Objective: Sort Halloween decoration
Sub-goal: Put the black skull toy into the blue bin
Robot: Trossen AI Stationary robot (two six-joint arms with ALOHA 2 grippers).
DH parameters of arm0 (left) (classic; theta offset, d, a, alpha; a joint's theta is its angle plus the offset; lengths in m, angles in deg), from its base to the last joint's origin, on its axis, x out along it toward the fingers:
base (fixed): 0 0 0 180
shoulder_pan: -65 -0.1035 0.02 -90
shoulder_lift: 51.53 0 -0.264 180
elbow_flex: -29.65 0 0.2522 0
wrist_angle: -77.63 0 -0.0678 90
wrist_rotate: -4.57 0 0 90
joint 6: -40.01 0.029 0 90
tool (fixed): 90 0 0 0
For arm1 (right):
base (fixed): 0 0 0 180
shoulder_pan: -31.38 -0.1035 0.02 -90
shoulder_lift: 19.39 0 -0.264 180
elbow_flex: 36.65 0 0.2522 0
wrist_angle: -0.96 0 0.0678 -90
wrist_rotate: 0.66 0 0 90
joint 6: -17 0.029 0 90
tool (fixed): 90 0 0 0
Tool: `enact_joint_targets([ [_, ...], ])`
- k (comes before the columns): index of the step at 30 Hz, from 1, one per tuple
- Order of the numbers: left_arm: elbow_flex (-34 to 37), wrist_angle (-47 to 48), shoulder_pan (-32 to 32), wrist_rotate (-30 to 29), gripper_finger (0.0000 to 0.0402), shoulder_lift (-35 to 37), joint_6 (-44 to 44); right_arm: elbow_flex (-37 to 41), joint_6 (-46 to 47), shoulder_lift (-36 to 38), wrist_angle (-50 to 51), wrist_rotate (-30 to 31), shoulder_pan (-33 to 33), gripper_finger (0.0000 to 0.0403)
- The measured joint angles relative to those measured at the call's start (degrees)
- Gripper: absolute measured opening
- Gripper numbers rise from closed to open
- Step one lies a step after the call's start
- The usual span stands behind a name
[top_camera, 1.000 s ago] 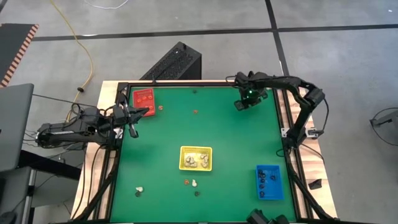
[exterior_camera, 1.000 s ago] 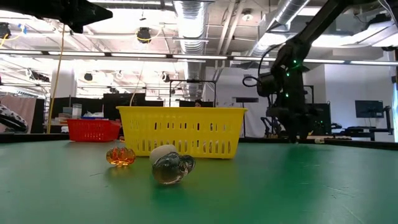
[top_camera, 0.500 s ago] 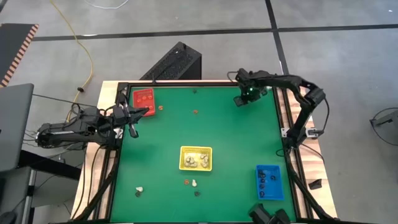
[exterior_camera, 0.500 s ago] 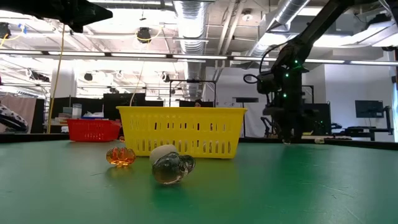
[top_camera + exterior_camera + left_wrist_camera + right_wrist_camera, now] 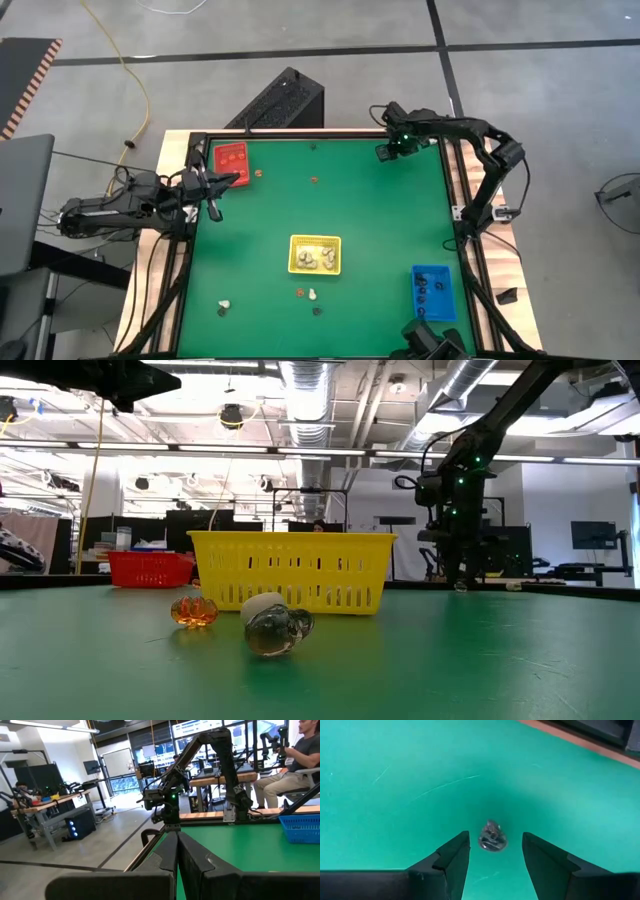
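Green felt covers the table (image 5: 370,220). At its left edge the left gripper (image 5: 214,192) hovers with fingers clenched together and empty, the red tray (image 5: 231,158) just beyond its tips. Well off toward the middle, the yellow tray (image 5: 315,254) holds several pale trinkets (image 5: 316,259). At the far right corner the right gripper (image 5: 492,851) points down with its fingers parted, and a small dark trinket (image 5: 492,838) lies on the felt between the fingertips (image 5: 455,854), touching neither. The blue tray (image 5: 433,293) sits well apart from it, at the near right.
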Motion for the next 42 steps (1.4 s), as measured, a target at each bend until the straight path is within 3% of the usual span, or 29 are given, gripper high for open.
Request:
enact_joint_targets([
  [9,0.0,0.0,0.0,0.0,0.0,0.0,-0.13,0.0,1.32,-0.2,-0.55,-1.22,-0.02,0.0212],
  [22,0.0,0.02,0.0,-0.02,0.0,0.0,-0.11,-0.26,1.03,-6.07,-2.76,0.09,-1.08,0.0209],
  [33,0.0,0.0,-0.07,-0.05,0.0,0.0,0.5,0.0,-0.03,-2.87,-2.09,0.04,-1.42,0.0123],
  [36,0.0,0.0,-0.07,-0.04,0.0,0.0,0.46,0.02,-0.02,-1.46,-1.89,-0.14,-2.52,0.0115],
  [42,0.0,0.0,-0.07,-0.04,0.0,0.0,0.44,0.01,1.48,3.41,1.14,-8.87,-7.89,0.0149],
])
